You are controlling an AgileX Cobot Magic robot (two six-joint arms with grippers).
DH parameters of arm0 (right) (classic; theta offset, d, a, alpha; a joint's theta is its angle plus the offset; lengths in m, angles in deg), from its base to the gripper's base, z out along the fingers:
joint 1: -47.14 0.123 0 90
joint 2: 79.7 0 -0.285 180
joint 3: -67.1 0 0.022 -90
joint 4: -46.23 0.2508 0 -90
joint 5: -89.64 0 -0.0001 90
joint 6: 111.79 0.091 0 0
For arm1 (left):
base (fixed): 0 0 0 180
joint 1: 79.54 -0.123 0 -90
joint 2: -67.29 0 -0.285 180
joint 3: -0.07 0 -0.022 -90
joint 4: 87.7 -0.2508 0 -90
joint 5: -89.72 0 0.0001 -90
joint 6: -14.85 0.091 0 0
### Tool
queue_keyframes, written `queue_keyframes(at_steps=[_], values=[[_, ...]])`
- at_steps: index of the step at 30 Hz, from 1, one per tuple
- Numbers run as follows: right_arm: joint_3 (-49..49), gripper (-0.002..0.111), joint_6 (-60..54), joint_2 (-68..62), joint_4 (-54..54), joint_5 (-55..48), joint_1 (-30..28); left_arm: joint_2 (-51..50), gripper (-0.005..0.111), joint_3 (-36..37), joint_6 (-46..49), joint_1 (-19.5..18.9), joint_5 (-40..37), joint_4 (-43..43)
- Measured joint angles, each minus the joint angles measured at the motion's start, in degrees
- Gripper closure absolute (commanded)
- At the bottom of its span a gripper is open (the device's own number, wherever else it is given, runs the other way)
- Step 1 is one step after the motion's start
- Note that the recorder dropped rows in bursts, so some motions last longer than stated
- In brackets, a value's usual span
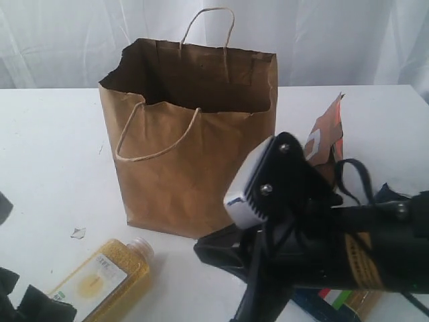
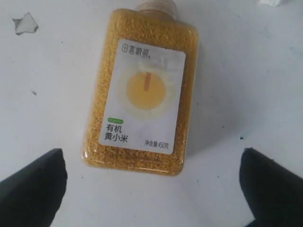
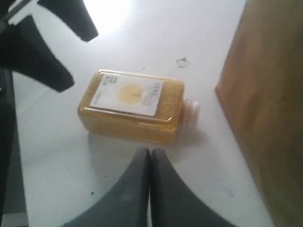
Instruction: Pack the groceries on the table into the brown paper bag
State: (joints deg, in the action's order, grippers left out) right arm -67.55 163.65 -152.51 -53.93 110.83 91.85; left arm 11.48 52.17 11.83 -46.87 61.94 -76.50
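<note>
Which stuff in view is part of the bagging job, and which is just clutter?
Job:
- brown paper bag
- yellow-grain bottle, lying on its side
- brown-orange pouch
- white table

Just lying about:
- torn paper scrap near the bottle

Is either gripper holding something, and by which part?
Nothing is held. The left gripper is open, hovering above the base of the yellow-grain bottle without touching it; the right gripper is shut, empty.
</note>
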Motion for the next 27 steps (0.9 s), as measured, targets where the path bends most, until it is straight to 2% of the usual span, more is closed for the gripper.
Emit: queue_keyframes(at_steps=[7, 12, 20, 24, 27], values=[[3.0, 0.108, 4.1, 7.3, 0.0, -3.7, 0.0, -9.0, 0.009, -0.1, 6.7, 0.0, 4.1, 1.4], [3.7, 0.108, 4.9, 9.4, 0.0, -3.6, 0.0, -13.2, 0.008, -2.8, 11.0, 0.0, 3.9, 2.8], [3.8, 0.108, 5.1, 10.0, 0.0, -2.8, 0.0, -20.6, 0.008, -9.2, 17.7, 0.0, -0.4, 4.0], [3.8, 0.108, 5.1, 10.0, 0.0, -1.5, 0.0, -24.8, 0.001, -10.9, 20.3, 0.0, -3.3, 5.1], [3.8, 0.108, 5.1, 10.0, 0.0, -0.6, 0.0, -26.9, 0.001, -12.6, 22.6, 0.0, -4.3, 7.4]])
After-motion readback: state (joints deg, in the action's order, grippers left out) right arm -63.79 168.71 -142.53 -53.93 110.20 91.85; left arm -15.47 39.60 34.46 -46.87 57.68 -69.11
